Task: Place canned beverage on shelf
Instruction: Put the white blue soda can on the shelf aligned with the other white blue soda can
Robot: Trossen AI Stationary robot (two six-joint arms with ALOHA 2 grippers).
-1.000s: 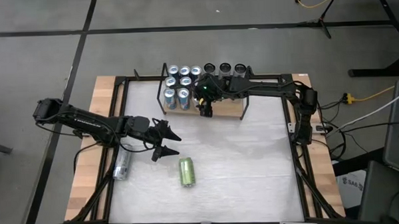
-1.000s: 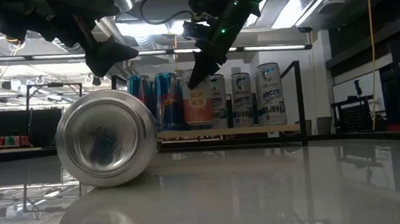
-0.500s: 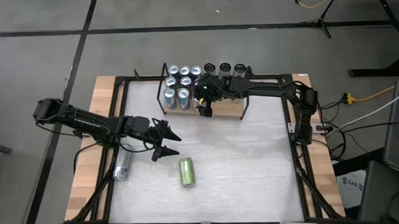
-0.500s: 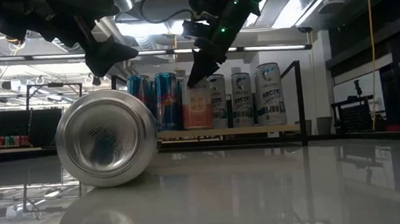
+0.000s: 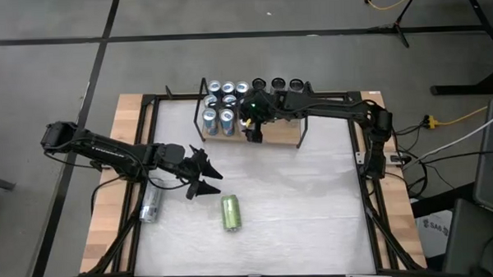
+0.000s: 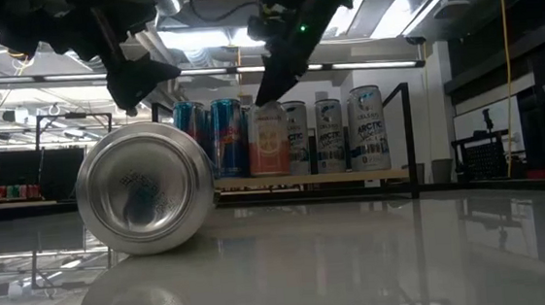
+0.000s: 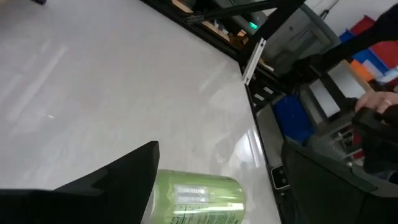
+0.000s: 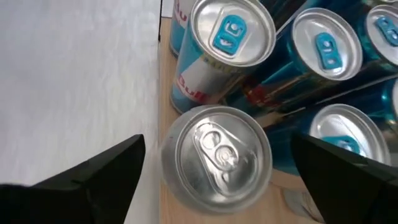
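Note:
The shelf, a light wooden board with black wire ends, stands at the table's far edge and holds several upright cans. An orange can with a silver top stands on the board's near edge. My right gripper is open just above it, one finger on either side, touching nothing. A green can lies on its side on the table. My left gripper hovers open just left of and beyond it; the green can shows ahead of and below the fingers.
A silver can lies by the table's left edge under the left arm. In the low view a lying can's silver end fills the near left. Blue cans crowd the orange one. A person's hand shows beyond the table.
My right gripper has drawn up a little off the orange can, which stays upright on the board. My left gripper has rolled slightly about its own line without shifting place. The cans on the table have kept still.

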